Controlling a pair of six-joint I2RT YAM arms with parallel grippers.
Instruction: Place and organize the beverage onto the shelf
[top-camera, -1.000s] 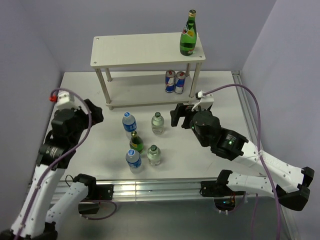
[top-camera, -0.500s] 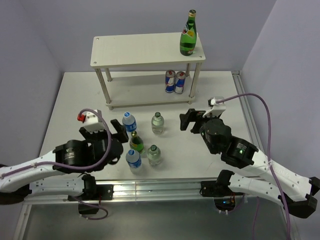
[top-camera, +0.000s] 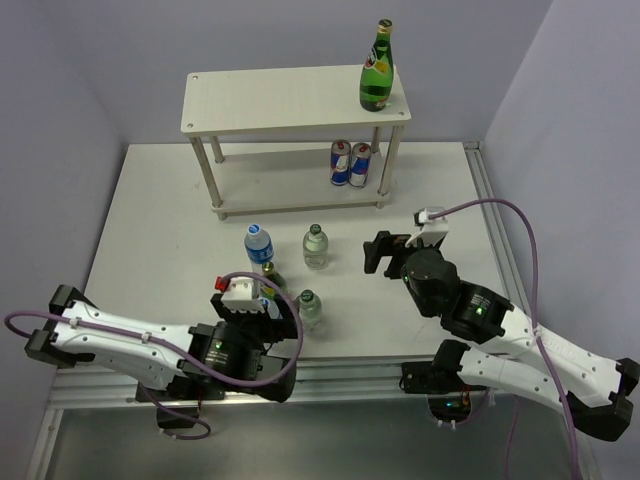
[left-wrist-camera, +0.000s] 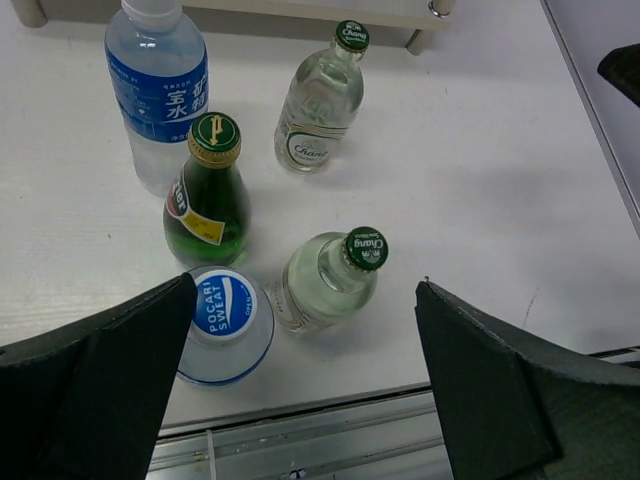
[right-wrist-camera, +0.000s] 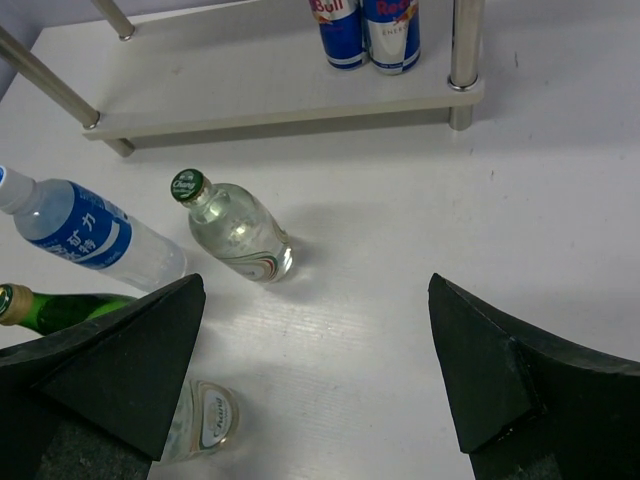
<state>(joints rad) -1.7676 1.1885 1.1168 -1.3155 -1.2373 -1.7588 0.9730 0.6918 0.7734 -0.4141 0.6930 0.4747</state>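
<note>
**A:** Green glass or clear, which one is best placed for a grab?

**B:** Clear. The left gripper (left-wrist-camera: 305, 290) hangs over the near cluster, fingers spread wide and holding nothing. The near Chang bottle (left-wrist-camera: 326, 280) stands in the gap between them. The Pocari Sweat bottle (left-wrist-camera: 225, 318) is just beside the finger on the left of the wrist view.

**A:** And their long axis?

**B:** Every bottle is upright, caps pointing at the wrist camera. The axis runs along the line of descent, so I judge the fingers must drop straight down and close across the body from both sides.

**A:** Any crowding?

**B:** Yes. The gold-capped green bottle (left-wrist-camera: 207, 200) stands just beyond the Pocari Sweat bottle, and I cannot tell whether they touch. The blue-label water bottle (left-wrist-camera: 157, 85) and the far Chang bottle (left-wrist-camera: 318, 105) lie farther out.

**A:** What about the right arm?

**B:** The right gripper (right-wrist-camera: 315, 290) is also wide and empty, out to the right of the bottles. It is well apart from the far Chang bottle and farther from the near pair, so the left arm is nearer.

**A:** Where is the shelf?

**B:** The shelf (top-camera: 280, 100) is across the table (top-camera: 160, 220), beyond all the bottles. A tall green bottle (top-camera: 376, 70) stands at the right end of its top board. Two Red Bull cans (top-camera: 350, 163) sit on the lower tier beneath it.
</note>
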